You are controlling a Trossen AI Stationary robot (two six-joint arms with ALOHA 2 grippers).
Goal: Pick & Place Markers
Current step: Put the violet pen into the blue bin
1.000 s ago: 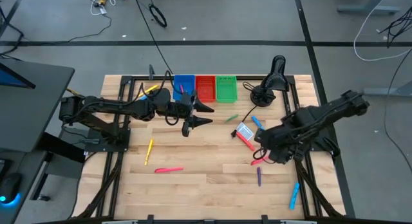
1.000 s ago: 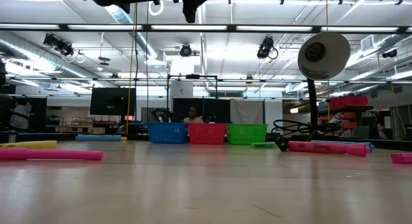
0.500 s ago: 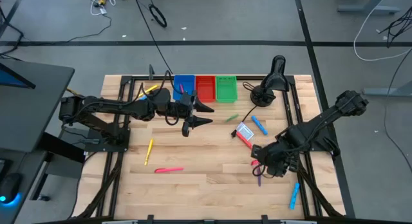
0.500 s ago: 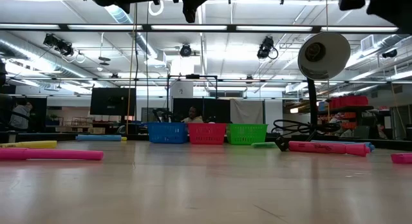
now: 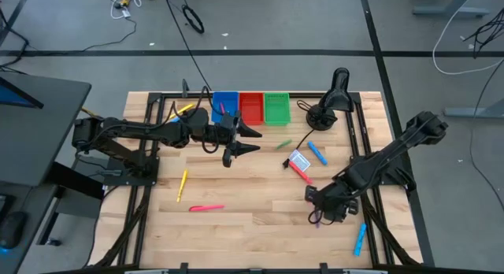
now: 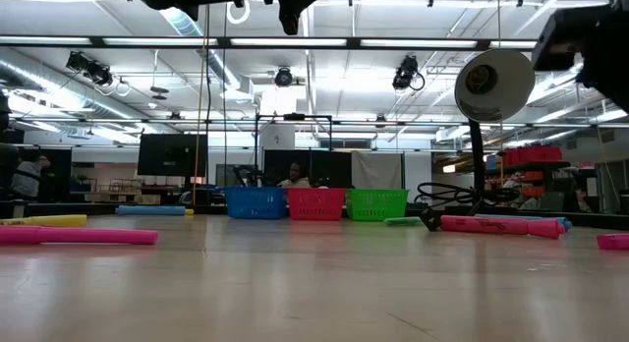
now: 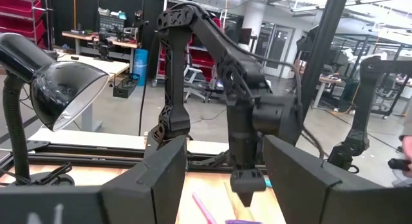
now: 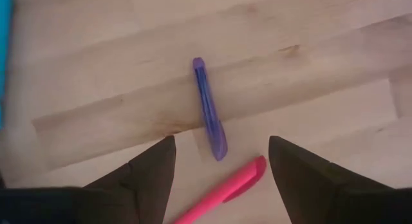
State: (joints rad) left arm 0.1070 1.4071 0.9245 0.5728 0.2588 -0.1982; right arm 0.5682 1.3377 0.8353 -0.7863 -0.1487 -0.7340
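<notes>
No text, label, brand, number or sign can be read in any of the views (the small white-and-blue card (image 5: 298, 159) a little right of the table's (image 5: 252, 227) centre bears markings, but nothing on it can be made out).

Three little bins lined up at the table's far edge: blue bin (image 5: 225, 105), red bin (image 5: 251, 107), green bin (image 5: 277, 107), touching side by side. Black desk lamp (image 5: 331, 97) just right of those. Small white-and-blue card (image 5: 298, 160) mid-table, cable attached.
</notes>
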